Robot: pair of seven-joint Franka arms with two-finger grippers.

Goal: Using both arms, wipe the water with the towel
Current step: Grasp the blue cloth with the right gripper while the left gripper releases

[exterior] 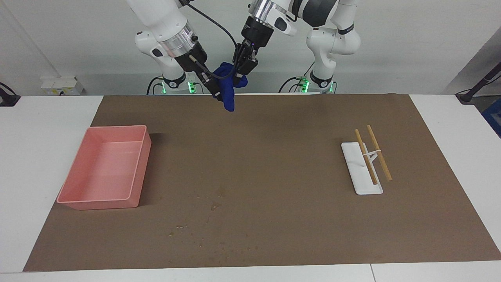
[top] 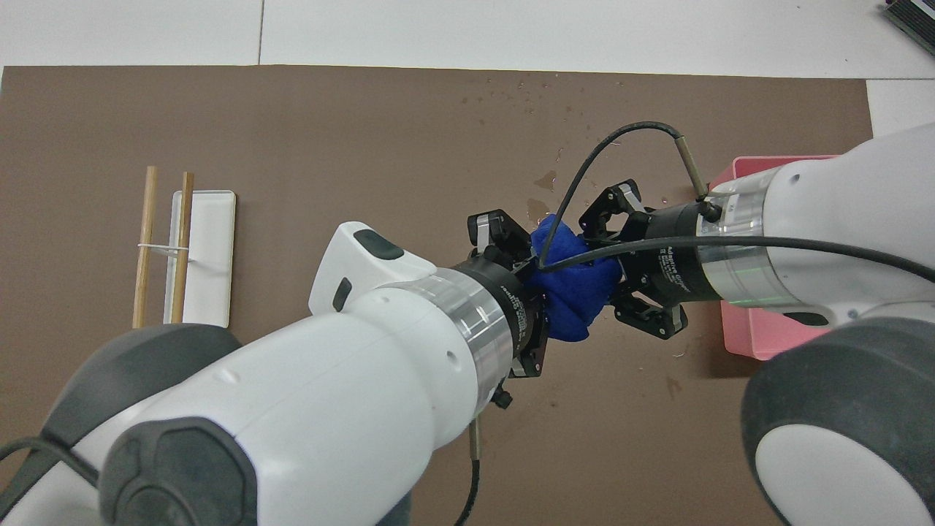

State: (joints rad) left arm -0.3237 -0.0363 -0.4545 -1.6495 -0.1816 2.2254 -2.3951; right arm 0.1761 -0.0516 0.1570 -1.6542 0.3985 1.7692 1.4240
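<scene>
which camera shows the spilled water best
The facing view: the water lies in the open on the brown mat, near its edge farthest from the robots. Overhead, the droplets show too, but the arms hide part of the mat.

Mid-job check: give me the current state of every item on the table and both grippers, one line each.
towel: bunched, in the air between both grippers, off the mat
left gripper: shut on the towel
right gripper: at the towel, grip unclear
water: unwiped droplets, farther from the robots
pink tray: upright, empty
towel rack: two wooden bars, held up over its white base
</scene>
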